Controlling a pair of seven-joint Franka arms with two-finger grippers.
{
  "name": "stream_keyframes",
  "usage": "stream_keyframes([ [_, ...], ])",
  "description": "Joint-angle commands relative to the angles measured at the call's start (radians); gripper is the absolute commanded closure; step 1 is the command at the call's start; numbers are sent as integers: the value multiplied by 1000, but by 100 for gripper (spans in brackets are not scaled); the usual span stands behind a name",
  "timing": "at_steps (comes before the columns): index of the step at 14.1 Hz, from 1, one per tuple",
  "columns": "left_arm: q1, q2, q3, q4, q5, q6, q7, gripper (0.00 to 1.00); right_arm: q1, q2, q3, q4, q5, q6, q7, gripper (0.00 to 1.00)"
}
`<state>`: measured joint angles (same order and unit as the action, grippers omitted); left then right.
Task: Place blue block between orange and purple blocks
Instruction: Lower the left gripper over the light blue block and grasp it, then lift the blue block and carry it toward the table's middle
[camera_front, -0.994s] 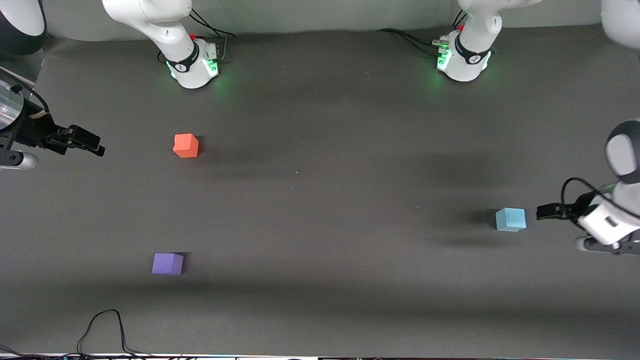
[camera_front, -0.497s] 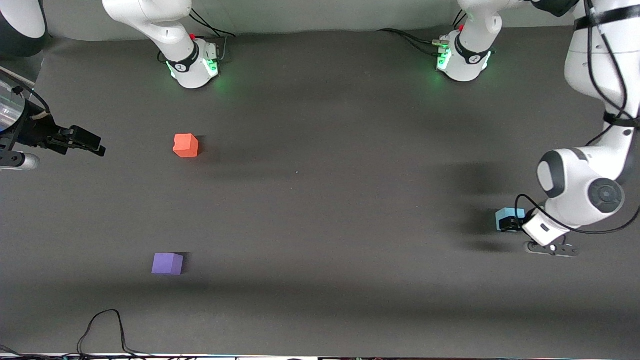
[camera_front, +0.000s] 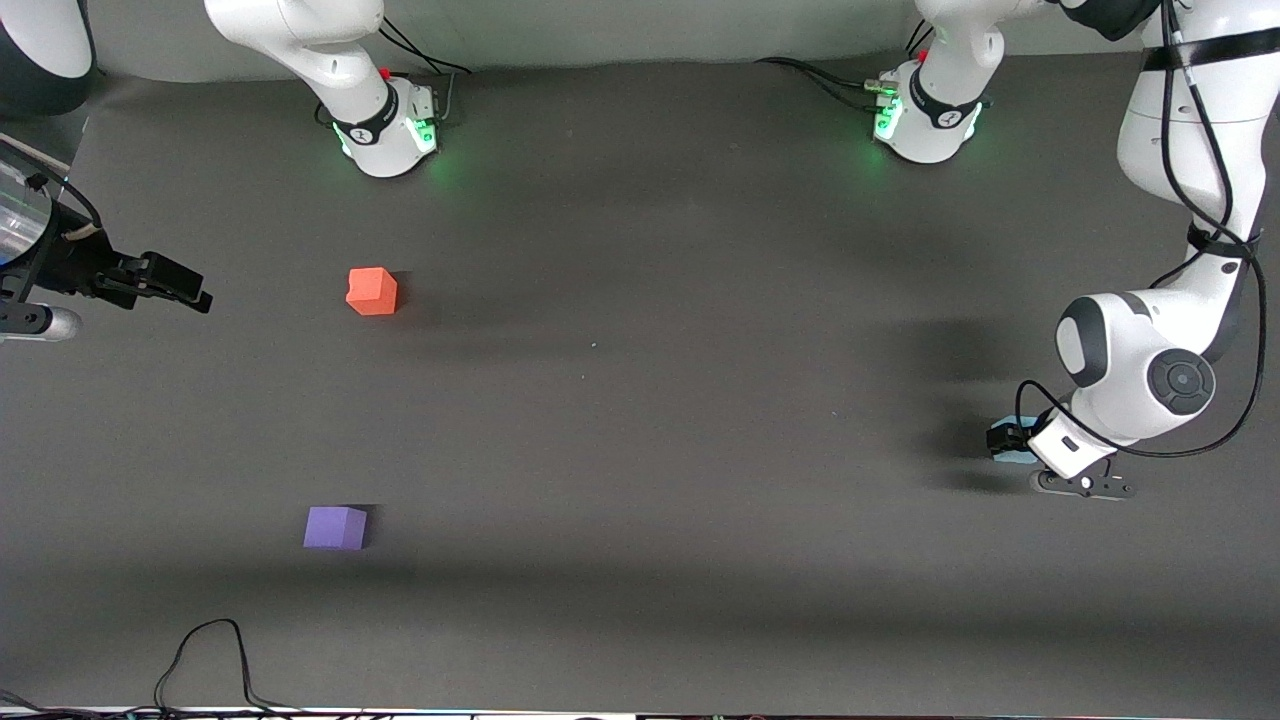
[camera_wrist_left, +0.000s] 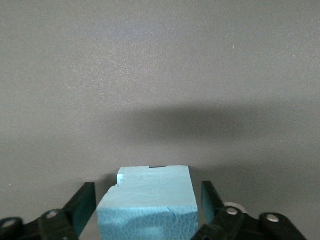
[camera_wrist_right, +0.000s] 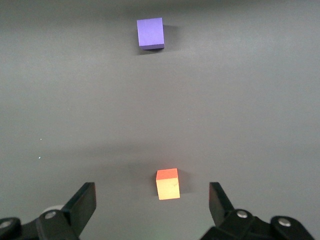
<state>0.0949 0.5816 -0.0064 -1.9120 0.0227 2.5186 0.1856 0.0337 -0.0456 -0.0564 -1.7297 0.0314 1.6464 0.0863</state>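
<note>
The blue block (camera_front: 1016, 457) lies on the table near the left arm's end, mostly hidden by my left gripper (camera_front: 1006, 440). In the left wrist view the blue block (camera_wrist_left: 152, 182) sits between the open left gripper's (camera_wrist_left: 146, 195) fingers, with a small gap on each side. The orange block (camera_front: 371, 291) and the purple block (camera_front: 335, 527) lie toward the right arm's end, the purple one nearer the front camera. My right gripper (camera_front: 185, 292) waits open and empty, high above the table, about over the orange block. The right wrist view shows the orange block (camera_wrist_right: 167, 184), the purple block (camera_wrist_right: 150, 33) and the right gripper (camera_wrist_right: 151, 192).
The table is covered with a dark grey mat (camera_front: 640, 400). A black cable (camera_front: 205, 650) loops at the front edge near the purple block. The two arm bases (camera_front: 385, 130) stand along the back edge.
The left arm has lowered its gripper from above the blue block to around it. The blocks and the right arm have not moved.
</note>
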Motion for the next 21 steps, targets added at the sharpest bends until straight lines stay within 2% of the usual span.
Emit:
stream_keyframes([
  [1,-3,-22,5,-13,8,-11,2,68,9,-10,-3,-10,-19,-7,15,0],
  [4,-1,-26,5,-4,8,-24,0,69,9,-10,-3,-10,-19,-7,15,0],
  [5,-1,-31,5,28,8,-75,2,69,9,-10,-3,-10,-19,-7,13,0],
  [7,-3,-42,8,155,10,-276,5,69,9,-11,-3,-10,-19,-7,13,0],
  [10,-18,-49,8,330,13,-507,-11,69,11,-7,-3,-10,-19,1,13,0],
  [12,-67,-52,3,454,13,-657,-79,69,11,-7,-3,-10,-19,3,13,0],
  [14,-166,-52,2,555,11,-783,-208,68,11,-7,-3,-10,-19,3,12,0],
  [16,-275,-52,0,611,-6,-836,-357,68,11,-5,-3,-10,-19,4,12,0],
  [19,-456,-43,-23,622,-6,-824,-662,68,11,-5,-3,-10,-19,4,12,0],
  [21,-587,-34,-27,622,-4,-746,-821,68,11,-5,-3,-10,-19,6,12,0],
])
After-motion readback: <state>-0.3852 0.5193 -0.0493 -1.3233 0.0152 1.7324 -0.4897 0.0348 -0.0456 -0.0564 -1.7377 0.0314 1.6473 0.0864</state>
